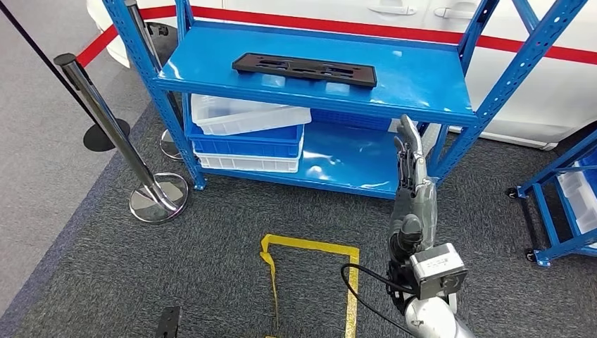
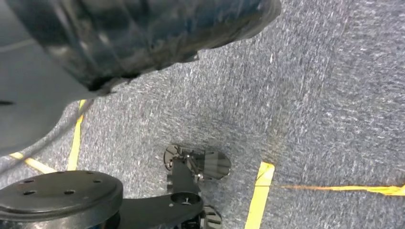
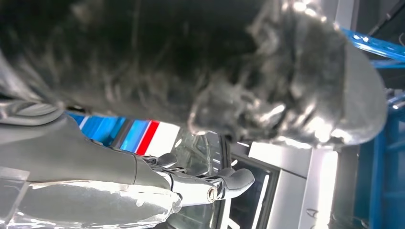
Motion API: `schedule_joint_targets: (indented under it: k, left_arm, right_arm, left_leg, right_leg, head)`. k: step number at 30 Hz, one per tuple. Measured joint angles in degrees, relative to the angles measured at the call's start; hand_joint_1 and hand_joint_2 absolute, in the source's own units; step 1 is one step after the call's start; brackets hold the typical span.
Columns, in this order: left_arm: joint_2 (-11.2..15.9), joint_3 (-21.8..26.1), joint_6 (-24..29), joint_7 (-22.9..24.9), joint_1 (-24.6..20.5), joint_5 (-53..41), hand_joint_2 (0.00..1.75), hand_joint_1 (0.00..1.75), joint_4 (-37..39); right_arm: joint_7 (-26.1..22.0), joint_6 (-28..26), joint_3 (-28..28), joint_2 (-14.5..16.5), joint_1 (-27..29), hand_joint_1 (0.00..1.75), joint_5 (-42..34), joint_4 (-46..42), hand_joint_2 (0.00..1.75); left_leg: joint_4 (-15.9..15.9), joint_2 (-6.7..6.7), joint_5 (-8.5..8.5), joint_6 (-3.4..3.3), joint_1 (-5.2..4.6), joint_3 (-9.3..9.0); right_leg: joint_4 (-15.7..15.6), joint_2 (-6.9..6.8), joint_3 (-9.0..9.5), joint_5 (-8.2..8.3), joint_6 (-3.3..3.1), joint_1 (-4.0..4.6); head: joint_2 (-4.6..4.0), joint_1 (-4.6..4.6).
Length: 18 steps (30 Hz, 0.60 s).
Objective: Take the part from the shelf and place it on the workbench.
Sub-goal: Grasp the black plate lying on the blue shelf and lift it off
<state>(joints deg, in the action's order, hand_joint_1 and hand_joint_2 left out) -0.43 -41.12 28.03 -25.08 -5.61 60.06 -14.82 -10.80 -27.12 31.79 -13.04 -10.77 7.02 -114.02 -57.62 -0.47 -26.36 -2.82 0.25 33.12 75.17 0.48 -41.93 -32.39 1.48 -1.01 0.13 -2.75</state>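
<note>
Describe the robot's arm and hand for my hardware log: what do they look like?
The right arm is silver metal with a black cable looping off it and a small grey box at the wrist. The right hand is grey with darker, shiny fingers.

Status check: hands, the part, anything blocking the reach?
Right hand raised toward shelf, holding nothing. Left hand hanging over the carpet. Black part flat on top shelf, untouched. Nothing on the shelf between hand and part.
</note>
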Motion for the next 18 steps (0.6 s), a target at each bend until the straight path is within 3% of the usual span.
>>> schedule_joint_targets:
  k: [1, 3, 5, 10, 12, 14, 15, 16, 18]
  left_arm:
    - [0.0, 0.0, -0.1, 0.0, 0.1, 0.0, 0.0, 0.0, 0.0]
    - [0.0, 0.0, -0.1, 0.0, 0.2, 0.0, 0.0, 0.0, 0.0]
    - [0.0, -0.1, -0.2, -0.1, 0.1, 0.0, 0.0, 0.0, 0.0]
    - [0.0, -0.1, -0.3, -0.1, 0.0, 0.1, 0.0, 0.0, 0.0]
    - [0.1, -0.1, -0.5, -0.1, -0.1, 0.1, 0.0, 0.0, 0.0]
    - [0.0, -0.3, -0.6, -0.1, 0.0, 0.1, 0.0, 0.0, 0.0]
    - [0.0, -0.4, -0.7, -0.1, 0.1, 0.1, 0.0, 0.0, 0.0]
    - [0.0, -0.5, -0.8, -0.1, 0.2, 0.1, 0.0, 0.0, 0.0]
    - [0.1, -0.5, -0.9, -0.1, 0.3, 0.1, 0.0, 0.0, 0.0]
  right_arm:
    - [0.0, 0.2, 0.0, -0.1, 0.0, 0.0, 0.0, 0.0, 0.0]
    - [0.1, 0.5, 0.0, -0.2, 0.0, 0.0, 0.0, 0.1, 0.0]
    - [0.3, 0.7, 0.0, -0.3, 0.0, 0.0, -0.1, 0.1, 0.0]
    - [1.3, 2.3, 0.2, -0.4, -0.1, 0.0, -0.1, 0.4, 0.0]
    - [1.8, 2.6, 0.4, -0.4, -0.3, 0.0, 0.5, 0.4, 0.0]
    - [2.5, 2.7, 0.8, -0.4, -0.4, 0.0, 1.2, 0.6, 0.0]
    - [2.9, 2.9, 1.0, -0.4, -0.4, 0.0, 1.6, 0.7, 0.0]
    - [3.2, 3.1, 1.2, -0.4, -0.4, 0.0, 1.8, 0.9, 0.0]
    - [3.5, 3.3, 1.4, -0.4, -0.4, 0.0, 2.1, 1.0, 0.0]
  left_leg:
    - [-0.1, -0.06, -0.16, 0.04, -0.02, -0.17]
    - [-0.3, -0.21, -0.7, 0.27, -0.02, -0.62]
    - [-0.8, -0.32, -1.27, 0.75, -0.22, -0.67]
    - [-2.2, -0.25, -2.73, 2.25, -0.21, -0.33]
    - [-7.9, -0.1, -5.05, 2.77, -0.06, 2.66]
    - [-15.2, -0.04, -6.98, 3.04, 0.03, 7.29]
    - [-16.8, -0.03, -6.55, 3.06, 0.05, 8.78]
    - [-16.2, -0.02, -4.94, 2.97, 0.05, 9.17]
    - [-9.6, 0.0, 0.07, 2.48, -0.01, 7.2]
  right_leg:
    - [-1.1, 0.0, 0.33, 1.47, -0.05, -0.01]
    - [-8.3, 0.01, 3.53, 5.61, -0.34, -0.02]
    - [-14.1, 0.06, 6.41, 7.23, -0.68, 0.13]
    - [-15.6, 0.03, 7.71, 6.23, -2.07, 0.15]
    - [-15.8, -0.15, 8.39, 5.8, -2.61, 0.1]
    - [-15.8, -0.26, 9.01, 5.18, -2.84, 0.24]
    - [-15.8, -0.24, 9.46, 4.79, -2.85, 0.31]
    - [-15.8, -0.21, 10.02, 4.35, -2.82, 0.35]
    - [-15.9, -0.17, 11.27, 3.32, -2.63, 0.37]
  head:
    - [0.0, 0.0]
    - [0.0, 0.01]
    - [0.0, -0.03]
    - [0.0, -0.21]
    - [0.0, -0.49]
    - [0.0, -0.65]
    - [0.0, -0.65]
    - [0.0, -0.67]
    - [0.0, -0.66]
